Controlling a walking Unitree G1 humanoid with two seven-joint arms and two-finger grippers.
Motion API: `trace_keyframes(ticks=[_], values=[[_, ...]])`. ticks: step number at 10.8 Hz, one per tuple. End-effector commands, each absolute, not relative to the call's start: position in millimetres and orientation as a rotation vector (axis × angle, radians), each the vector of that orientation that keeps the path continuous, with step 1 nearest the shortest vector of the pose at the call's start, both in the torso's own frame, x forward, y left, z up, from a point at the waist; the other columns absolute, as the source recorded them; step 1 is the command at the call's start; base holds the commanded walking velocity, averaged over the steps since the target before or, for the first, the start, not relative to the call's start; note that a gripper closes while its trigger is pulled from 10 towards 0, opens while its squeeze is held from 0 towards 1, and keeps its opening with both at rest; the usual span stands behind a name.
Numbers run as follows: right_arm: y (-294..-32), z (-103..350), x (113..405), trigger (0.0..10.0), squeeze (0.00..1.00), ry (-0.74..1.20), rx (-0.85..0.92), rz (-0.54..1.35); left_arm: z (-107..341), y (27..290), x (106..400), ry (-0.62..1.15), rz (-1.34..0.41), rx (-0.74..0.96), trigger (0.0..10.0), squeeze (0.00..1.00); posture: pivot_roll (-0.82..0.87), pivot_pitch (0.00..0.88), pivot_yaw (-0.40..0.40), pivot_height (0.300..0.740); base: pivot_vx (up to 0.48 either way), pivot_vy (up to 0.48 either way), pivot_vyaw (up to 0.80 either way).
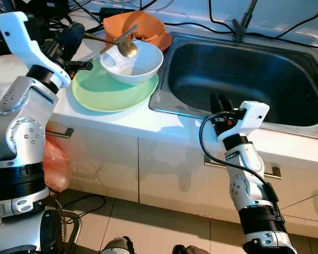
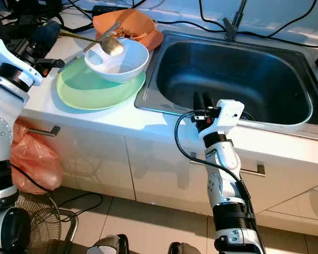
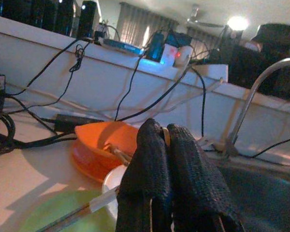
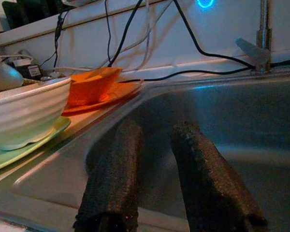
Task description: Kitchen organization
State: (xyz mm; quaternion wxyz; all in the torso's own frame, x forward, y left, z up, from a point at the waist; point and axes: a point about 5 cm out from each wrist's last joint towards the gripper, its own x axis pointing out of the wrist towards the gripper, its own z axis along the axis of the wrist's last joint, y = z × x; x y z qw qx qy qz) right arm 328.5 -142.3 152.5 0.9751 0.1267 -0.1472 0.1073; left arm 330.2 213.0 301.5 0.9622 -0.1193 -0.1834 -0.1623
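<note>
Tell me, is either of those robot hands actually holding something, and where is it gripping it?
The left gripper pinches a gold spoon by the end of its handle, with its bowl over the white bowl. The right gripper is open and holds nothing.

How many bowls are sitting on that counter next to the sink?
2. A white bowl sits on the green plate left of the sink, with a spoon over it. An orange bowl stands behind it on an orange plate. More may lie out of view.

bowl [image 1: 132, 62] on plate [image 1: 106, 90], left of sink [image 1: 244, 79]
</note>
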Motion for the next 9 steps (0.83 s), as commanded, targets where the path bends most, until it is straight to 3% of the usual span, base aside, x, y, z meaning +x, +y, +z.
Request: trace_keyframes(ticks=[1, 4, 9], values=[[-142.2, 143.7, 328.1, 10.0, 0.00, -0.257, 0.257, 0.208, 312.5, 211.7, 327.8, -0.408, -0.357, -0.261, 10.0, 0.00, 0.14, 0.133, -0.042, 0.740, 0.000, 0.000, 0.00], [-141.6, 143.4, 328.2, 10.0, 0.00, -0.255, 0.258, 0.208, 302.4, 213.4, 334.4, -0.338, -0.342, -0.396, 10.0, 0.00, 0.14, 0.135, -0.042, 0.740, 0.000, 0.000, 0.00], [-141.4, 142.9, 328.6, 10.0, 0.00, -0.253, 0.258, 0.203, 290.4, 187.1, 338.6, -0.301, -0.444, -0.567, 10.0, 0.00, 0.13, 0.135, -0.039, 0.740, 0.000, 0.000, 0.00]])
